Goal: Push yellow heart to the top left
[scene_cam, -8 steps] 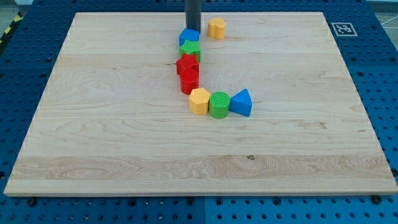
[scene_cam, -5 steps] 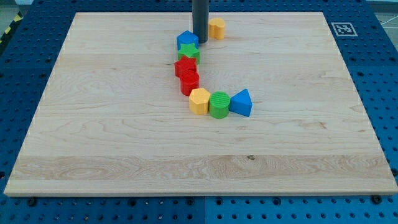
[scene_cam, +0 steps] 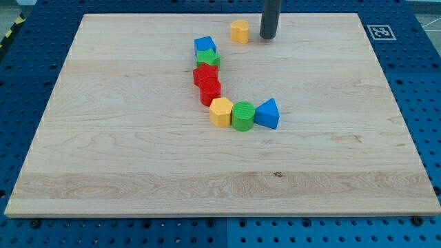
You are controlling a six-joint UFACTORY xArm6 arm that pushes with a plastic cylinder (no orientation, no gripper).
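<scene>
So my tip (scene_cam: 268, 37) sits just right of the yellow heart (scene_cam: 240, 31) near the board's (scene_cam: 103, 151) top edge, small gap between them. There's no gripper to open or close, just the rod. Left of the heart: blue block (scene_cam: 204, 45), green star (scene_cam: 209, 59), red star (scene_cam: 205, 74), all bunched together.

My tip (scene_cam: 268, 37) just right of the yellow heart (scene_cam: 240, 31).

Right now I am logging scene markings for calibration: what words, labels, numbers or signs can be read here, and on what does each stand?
No words, brands or numbers can be read.
One sign: a black-and-white square marker at the wooden board's top right corner; a pattern, not text.
The blocks and my tip carry no markings.
</scene>
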